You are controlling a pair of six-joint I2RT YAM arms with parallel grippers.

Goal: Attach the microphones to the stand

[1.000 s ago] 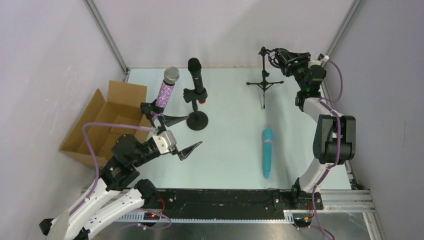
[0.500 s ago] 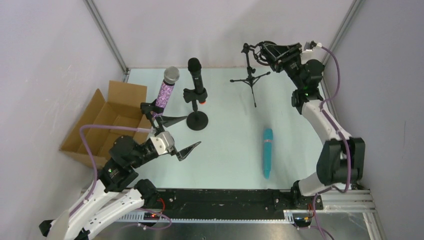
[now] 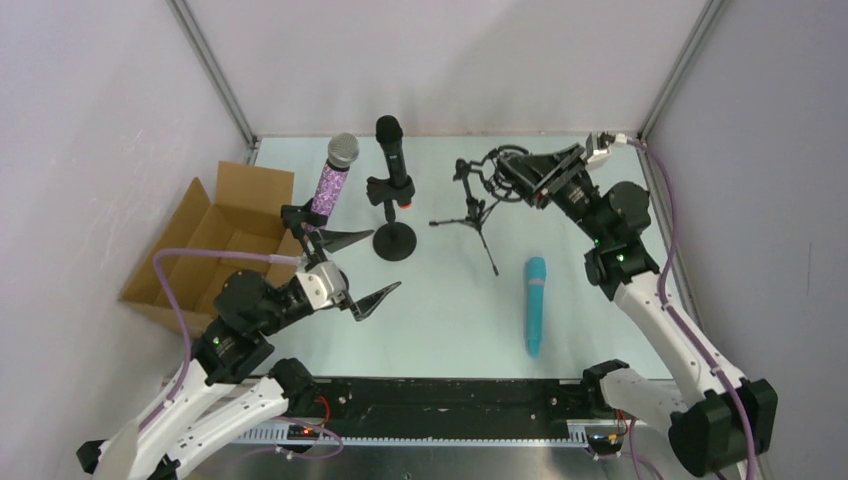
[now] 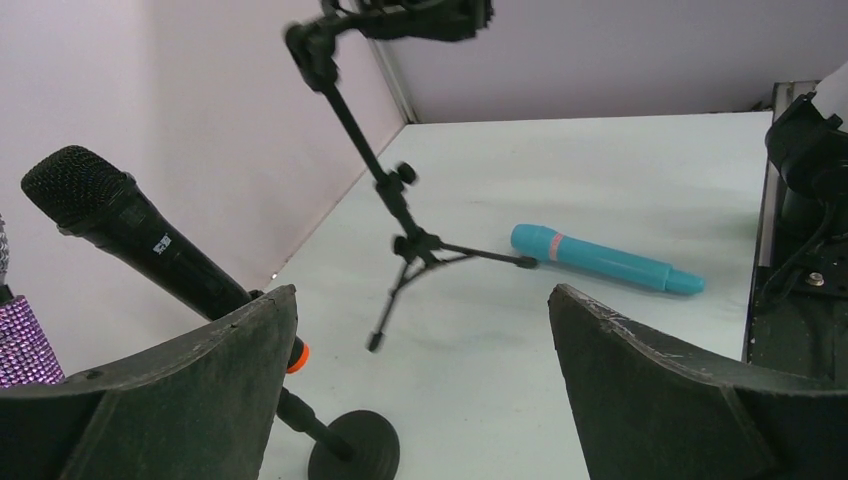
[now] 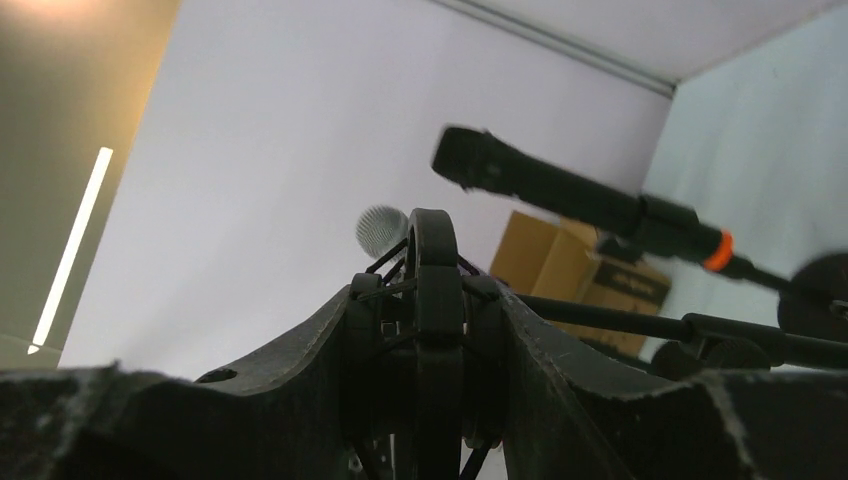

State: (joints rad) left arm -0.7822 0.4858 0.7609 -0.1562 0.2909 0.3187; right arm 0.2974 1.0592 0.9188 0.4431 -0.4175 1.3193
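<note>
The purple glitter microphone [image 3: 333,182] with a silver mesh head stands tilted in a black clip. Beside it the black microphone [image 3: 393,158] with an orange-red end sits in the clip of a round-base stand [image 3: 394,241]. A light blue microphone [image 3: 535,304] lies flat on the table, also seen as the blue microphone [image 4: 600,262] in the left wrist view. My right gripper [image 3: 508,176] is shut on the clip ring [image 5: 434,290] at the top of a black tripod stand [image 3: 470,212], which hangs tilted above the table. My left gripper [image 3: 364,268] is open and empty, near the round-base stand.
An open cardboard box [image 3: 215,245] sits at the left edge of the table. Grey walls with metal corner posts [image 3: 215,75] enclose the far side. A black rail [image 3: 440,395] runs along the near edge.
My right arm has carried the tripod stand from the far right corner leftward and nearer, toward the middle of the table, tilting it more. The left arm has barely moved.
</note>
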